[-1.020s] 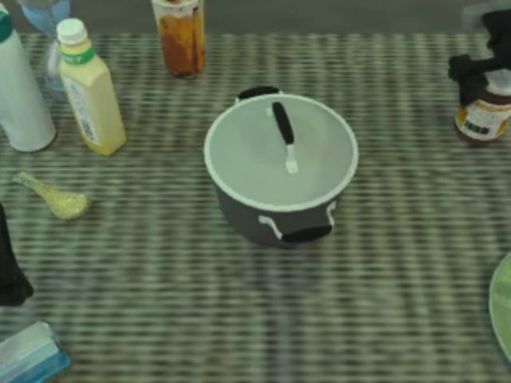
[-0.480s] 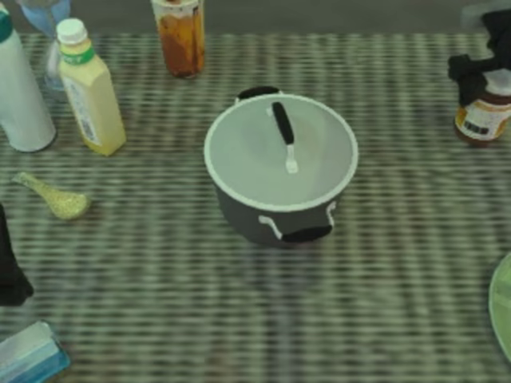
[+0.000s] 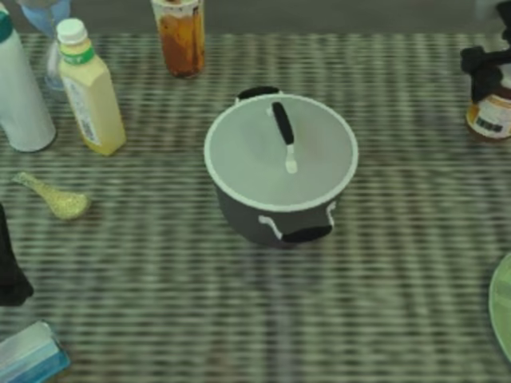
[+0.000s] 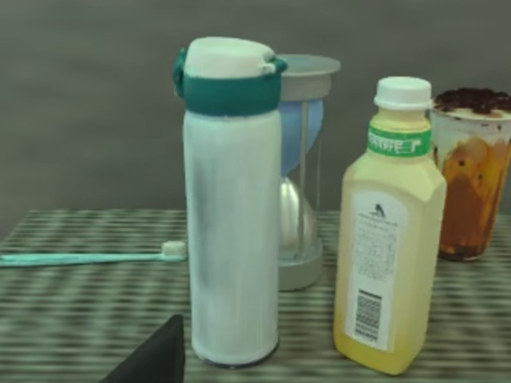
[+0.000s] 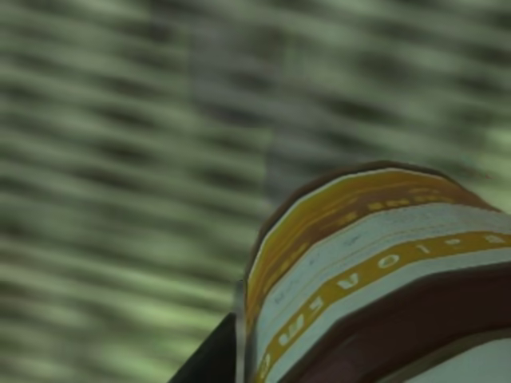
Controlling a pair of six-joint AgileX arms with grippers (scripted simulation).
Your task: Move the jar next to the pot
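Observation:
The jar (image 3: 489, 120), squat with dark contents and a yellow-white label, is at the table's far right edge, well apart from the pot. My right gripper (image 3: 489, 80) is shut on it from above. In the right wrist view the jar (image 5: 375, 271) fills the near corner, with one black finger (image 5: 211, 363) pressed against its side. The dark grey pot (image 3: 247, 219), with a pale lid and a black handle, stands at the table's middle. My left gripper (image 3: 9, 275) is parked at the left edge, open; one fingertip (image 4: 156, 359) shows.
A yellow bottle (image 3: 90, 92), a white flask (image 3: 20, 88) and an hourglass (image 3: 48, 24) stand at the back left. A cup (image 3: 180, 36) of amber-orange drink is at the back. Elsewhere are a spoon (image 3: 52, 198), a blue box (image 3: 28, 355) and a green plate (image 3: 503, 307).
My right gripper has shifted to the right with the jar in it, so less of the jar shows at the top view's edge. The left arm has not moved.

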